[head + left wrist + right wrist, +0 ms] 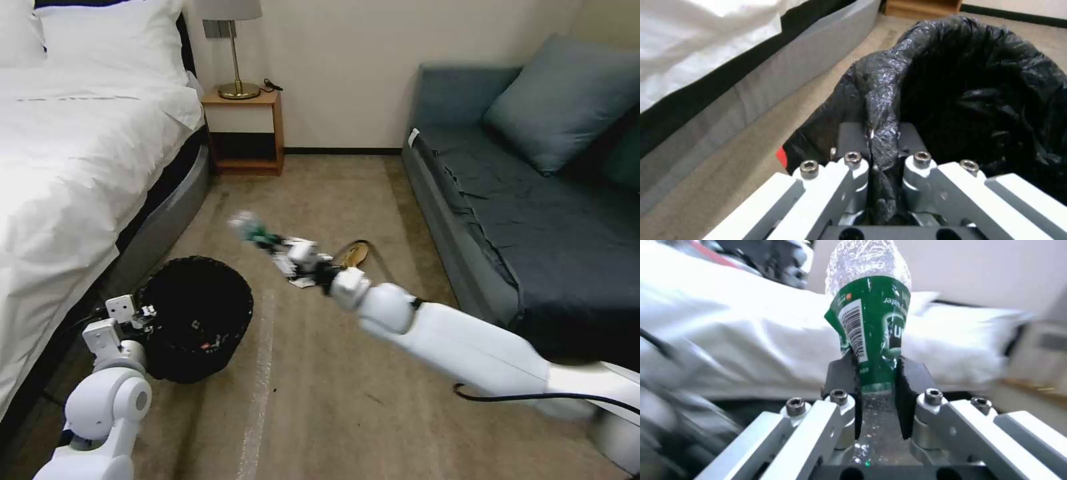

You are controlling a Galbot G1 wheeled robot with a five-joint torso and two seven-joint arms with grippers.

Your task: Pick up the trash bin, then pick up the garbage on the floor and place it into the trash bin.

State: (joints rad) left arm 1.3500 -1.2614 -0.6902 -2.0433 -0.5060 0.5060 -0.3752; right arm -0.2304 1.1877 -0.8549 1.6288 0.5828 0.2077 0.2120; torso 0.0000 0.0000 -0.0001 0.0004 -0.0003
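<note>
The right end effector (878,373) squeezes the clear bottle (871,316) by its green label, up in the air between the trash bin (197,320) and the gold wrapper (357,253) on the floor. The left end effector (882,140) pinches the bin's bag-lined rim, beside the bed (73,147) — its wrist view shows that grip close up.

Colours we see around the bin and the bottle

We see the trash bin (200,320) lined in glossy black plastic, the bottle (871,326) clear and crinkled with a green label bearing a white barcode patch, and a gold wrapper (357,255) on the beige carpet (320,413). Our arms are white, the right gripper (876,373) dark-padded on grey metal. The bed (73,153) is white, the sofa (533,200) dark blue-grey, the nightstand (243,133) wood-brown.
</note>
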